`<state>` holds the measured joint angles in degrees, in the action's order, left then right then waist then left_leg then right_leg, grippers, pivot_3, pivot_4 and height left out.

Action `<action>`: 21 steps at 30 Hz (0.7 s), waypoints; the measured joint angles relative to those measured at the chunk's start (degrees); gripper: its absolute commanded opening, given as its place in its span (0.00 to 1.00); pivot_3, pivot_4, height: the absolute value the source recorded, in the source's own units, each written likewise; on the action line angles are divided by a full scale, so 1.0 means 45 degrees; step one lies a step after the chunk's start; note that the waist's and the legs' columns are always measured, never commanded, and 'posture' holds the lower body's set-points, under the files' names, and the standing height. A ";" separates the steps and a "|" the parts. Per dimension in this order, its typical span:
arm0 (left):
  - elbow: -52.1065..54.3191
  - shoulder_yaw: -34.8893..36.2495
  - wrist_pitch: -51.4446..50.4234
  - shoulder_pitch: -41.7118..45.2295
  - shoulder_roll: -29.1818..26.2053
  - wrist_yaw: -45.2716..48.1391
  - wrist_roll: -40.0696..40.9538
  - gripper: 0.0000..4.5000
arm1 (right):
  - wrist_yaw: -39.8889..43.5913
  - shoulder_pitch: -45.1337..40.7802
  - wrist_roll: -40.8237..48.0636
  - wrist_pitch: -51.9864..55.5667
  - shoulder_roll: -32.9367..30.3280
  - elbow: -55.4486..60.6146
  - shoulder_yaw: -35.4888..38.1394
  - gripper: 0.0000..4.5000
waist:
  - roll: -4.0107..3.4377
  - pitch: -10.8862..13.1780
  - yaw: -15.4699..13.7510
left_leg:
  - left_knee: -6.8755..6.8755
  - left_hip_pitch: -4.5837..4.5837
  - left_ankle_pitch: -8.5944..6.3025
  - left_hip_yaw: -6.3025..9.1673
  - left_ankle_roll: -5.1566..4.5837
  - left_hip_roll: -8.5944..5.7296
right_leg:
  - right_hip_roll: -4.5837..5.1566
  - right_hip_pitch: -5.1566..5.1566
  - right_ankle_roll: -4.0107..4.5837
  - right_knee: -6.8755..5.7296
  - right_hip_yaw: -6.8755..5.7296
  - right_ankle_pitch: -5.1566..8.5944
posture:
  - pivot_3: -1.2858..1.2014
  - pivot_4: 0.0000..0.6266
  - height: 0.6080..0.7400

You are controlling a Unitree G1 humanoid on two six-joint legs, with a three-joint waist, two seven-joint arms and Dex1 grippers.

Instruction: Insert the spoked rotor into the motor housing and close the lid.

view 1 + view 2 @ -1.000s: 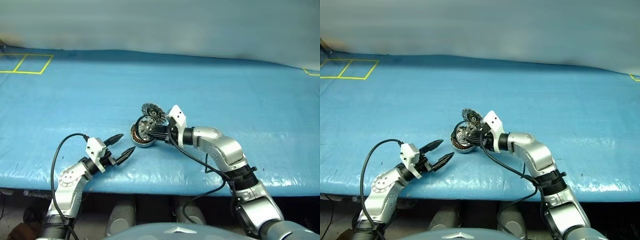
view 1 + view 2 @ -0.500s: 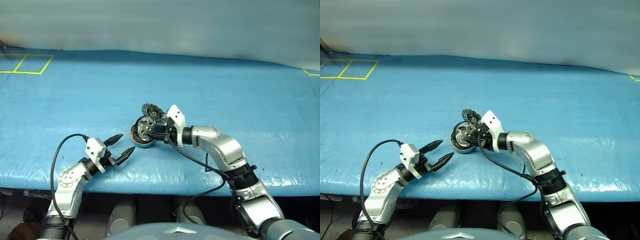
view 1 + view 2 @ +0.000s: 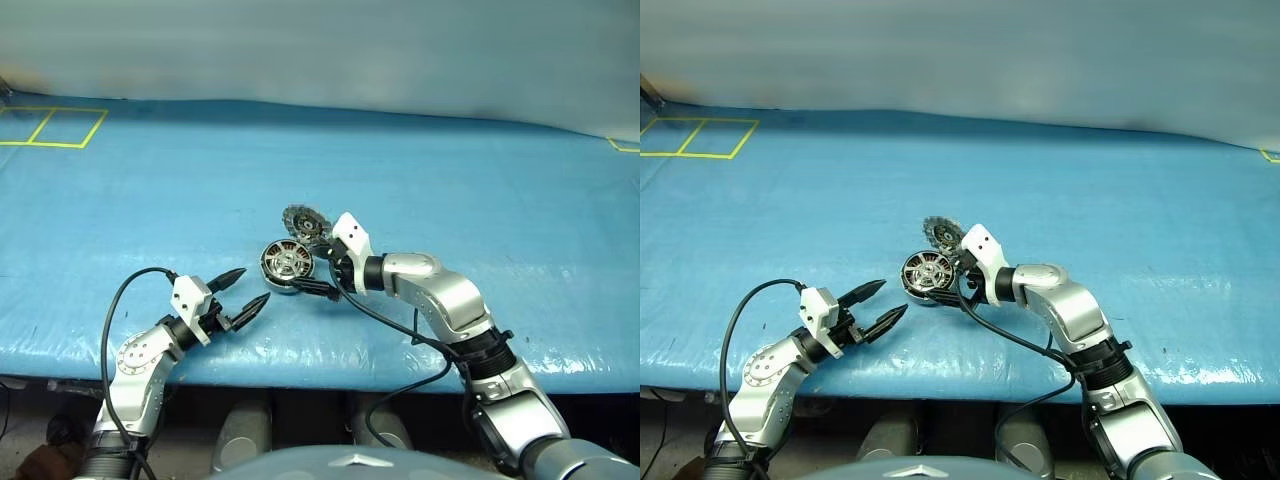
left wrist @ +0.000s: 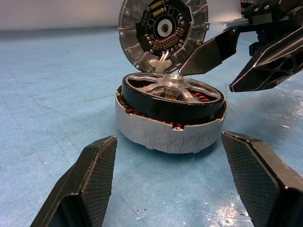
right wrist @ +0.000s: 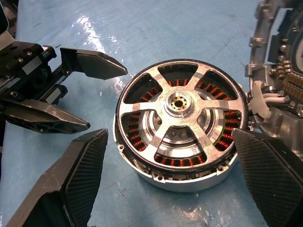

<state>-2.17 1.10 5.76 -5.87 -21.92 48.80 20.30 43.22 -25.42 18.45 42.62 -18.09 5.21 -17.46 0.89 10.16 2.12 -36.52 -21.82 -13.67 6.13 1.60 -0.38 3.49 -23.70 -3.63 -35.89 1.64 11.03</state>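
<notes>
The spoked rotor [image 5: 163,82] lies face up inside the motor housing [image 4: 161,135], its dark rim standing a little above the silver wall, with copper windings showing through the cut-outs. The lid [image 4: 163,26] stands upright and open at the housing's far rim, circuit side facing the cup. My right gripper [image 3: 312,270] is open, one finger on each side of the housing, holding nothing. Nearer the table's front edge, my left gripper [image 3: 252,286] is also open and empty, pointing at the housing [image 3: 285,265] from a short way off.
The housing rests on a blue tarpaulin-covered table [image 3: 480,200], with yellow tape squares [image 3: 50,128] at the far left corner. A black cable [image 3: 390,320] trails from my right wrist along the arm.
My right gripper has opened and let go of the rotor. The rotor, held tilted over the cup before, now lies flat in the housing. The left arm has stayed still.
</notes>
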 measured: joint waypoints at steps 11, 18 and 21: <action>0.0000 0.0007 0.0005 -0.0002 -0.0001 -0.0003 0.0000 0.86 | 0.0020 0.0358 0.1033 0.0130 0.0354 0.1133 0.0640 0.99 | 0.0000 0.0000 0.0000 | 0.0000 -0.0001 0.0000 0.0001 0.0000 0.0000 | 0.0000 0.0000 -0.0001 0.0000 0.0000 0.0000 | 0.52 0.24 1.00; 0.0000 0.0009 0.0005 -0.0003 -0.0003 -0.0002 0.0001 0.86 | -0.0715 0.0488 0.1026 -0.0023 0.0571 0.1745 0.0664 0.99 | 0.0000 0.0000 -0.0001 | -0.0002 -0.0001 0.0000 0.0000 0.0000 0.0000 | 0.0000 0.0000 -0.0001 0.0000 0.0000 0.0000 | 0.52 0.24 1.00; -0.0001 0.0009 0.0005 0.0002 -0.0004 -0.0001 0.0000 0.86 | -0.1423 0.0509 0.0147 -0.0658 0.0695 0.1309 0.0355 0.99 | 0.0000 0.0000 0.0002 | 0.0000 -0.0001 0.0000 -0.0001 0.0000 0.0000 | 0.0000 -0.0005 0.0000 -0.0001 0.0000 0.0000 | 0.52 0.24 1.00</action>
<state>-2.18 1.14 5.78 -5.86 -21.94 48.80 20.30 36.81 -23.13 19.11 39.66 -14.97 11.10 -15.86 0.89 10.16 2.13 -36.52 -21.83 -13.67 6.12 1.60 -0.38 3.49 -23.72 -3.63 -35.89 1.64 11.03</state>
